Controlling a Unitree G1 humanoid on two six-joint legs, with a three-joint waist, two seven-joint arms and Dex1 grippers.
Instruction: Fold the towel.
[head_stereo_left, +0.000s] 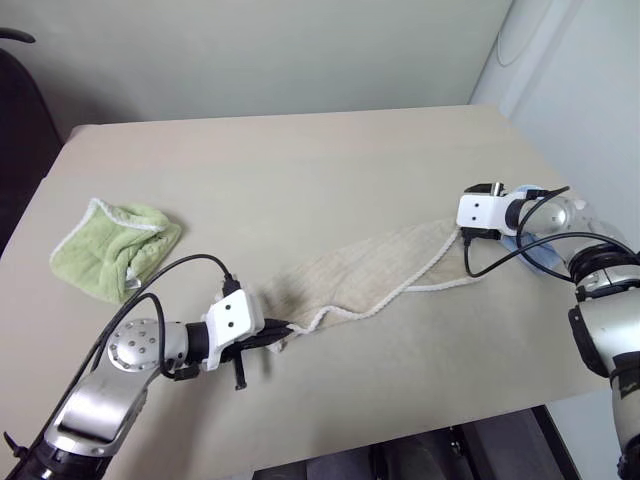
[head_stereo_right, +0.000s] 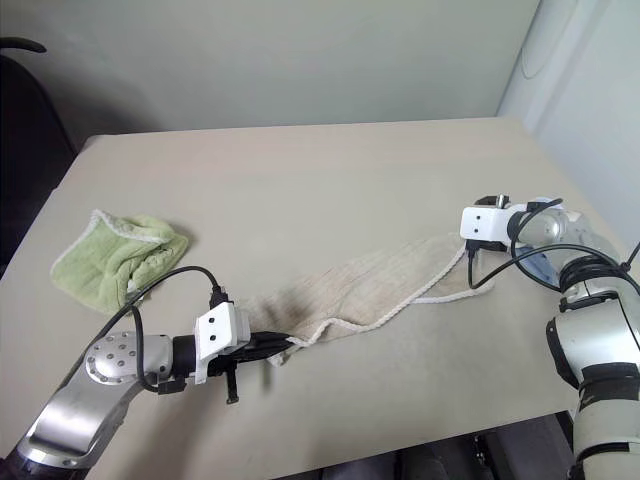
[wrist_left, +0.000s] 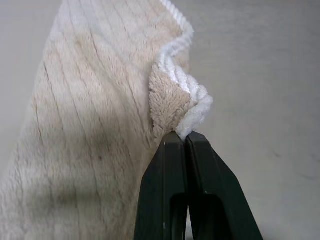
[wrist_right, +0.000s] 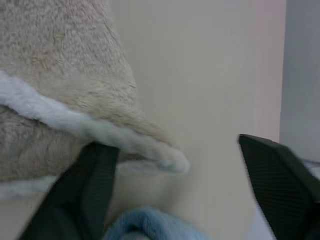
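Beige terry towel with white stitched edge lies stretched across the tan table's middle, long axis left–right. Left gripper is clamped on its left corner. Right gripper stands with jaws apart, straddling the right corner and not gripping it.

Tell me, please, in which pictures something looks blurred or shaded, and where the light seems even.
Right wrist view: the towel edge and the open right gripper look soft and blurred. Left wrist view: sharp, with a grey shadow low on the towel where the left gripper is shut on its corner. Eye views: even light on the table, faint shadows.
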